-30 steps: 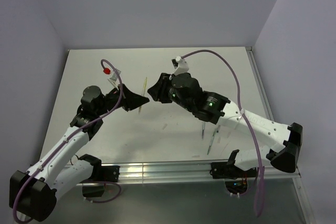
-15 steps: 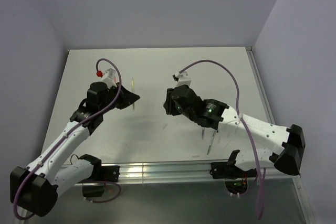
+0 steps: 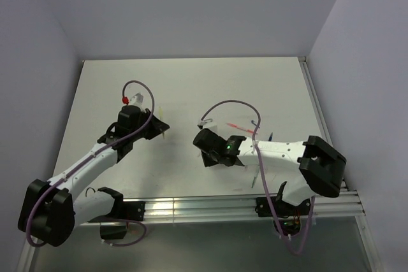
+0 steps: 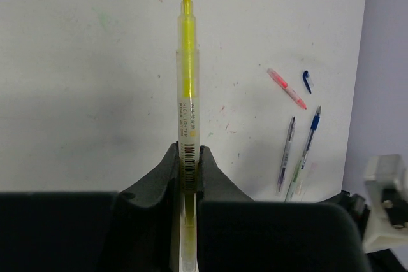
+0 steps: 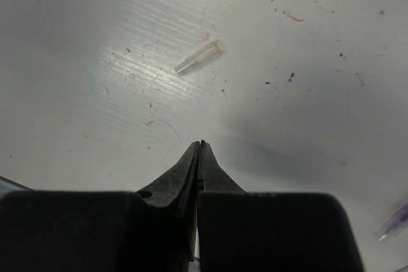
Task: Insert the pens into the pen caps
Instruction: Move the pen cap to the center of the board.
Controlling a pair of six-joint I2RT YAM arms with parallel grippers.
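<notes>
My left gripper (image 4: 187, 152) (image 3: 157, 129) is shut on a yellow pen (image 4: 187, 62) (image 3: 163, 133), uncapped tip pointing away over the table. My right gripper (image 5: 200, 146) (image 3: 199, 146) is shut on nothing, low over the table's middle. A clear pen cap (image 5: 198, 57) lies on the table a little ahead of it. To the right lie a red-pink pen (image 4: 287, 87) (image 3: 235, 125), a dark blue cap (image 4: 306, 81), a grey pen (image 4: 285, 154), a blue pen (image 4: 310, 139) and a green-clear pen (image 4: 295, 183).
The white table (image 3: 191, 87) is flecked with ink marks. A metal rail (image 3: 191, 207) runs along its near edge, and walls close the left, far and right sides. The right arm's forearm (image 3: 280, 151) stretches over the loose pens.
The right gripper has closed empty and swung down toward the near middle of the table. The left arm has drawn back slightly, the yellow pen still in its grip.
</notes>
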